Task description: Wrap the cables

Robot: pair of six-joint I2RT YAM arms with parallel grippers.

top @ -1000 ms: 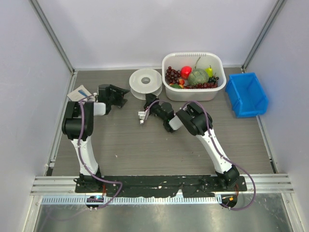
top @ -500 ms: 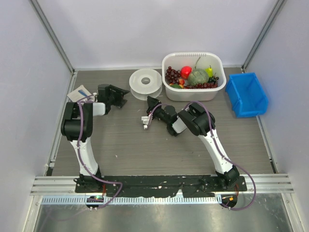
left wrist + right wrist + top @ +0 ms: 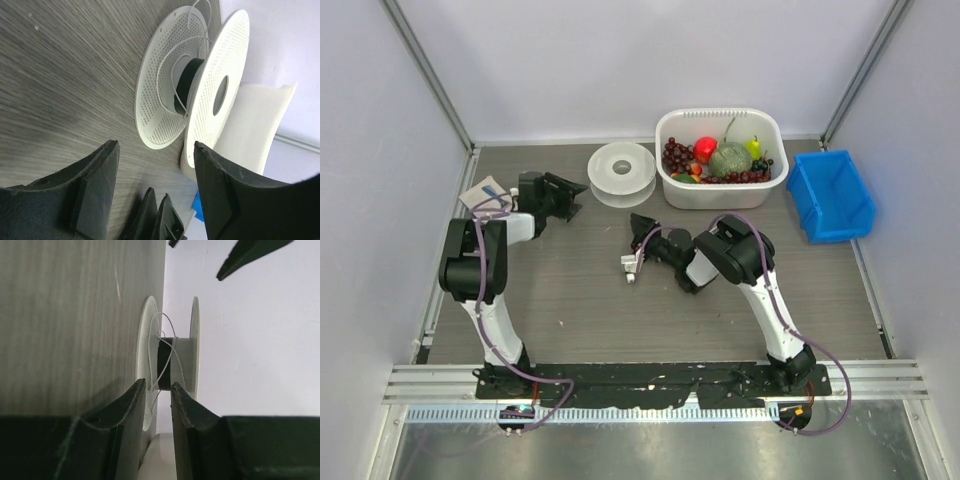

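The translucent white spool [image 3: 622,173] lies flat at the back of the table. The thin white cable [image 3: 163,369] hangs in loose loops around its black core. My right gripper [image 3: 636,221] is a short way in front of the spool and points at it. In the right wrist view the right gripper [image 3: 158,384] is partly open. My left gripper [image 3: 570,195] is open and empty just left of the spool. In the left wrist view the left gripper [image 3: 156,145] faces the spool [image 3: 165,110].
A white tub [image 3: 720,198] of toy fruit stands right of the spool. A blue bin [image 3: 832,195] sits at the far right. A small white packet [image 3: 483,192] lies by the left arm. Enclosure walls close in the left, back and right sides.
My right gripper has drawn back from the spool toward the near side and slightly right. The left gripper has stayed by the spool, and its arm has shifted a little.
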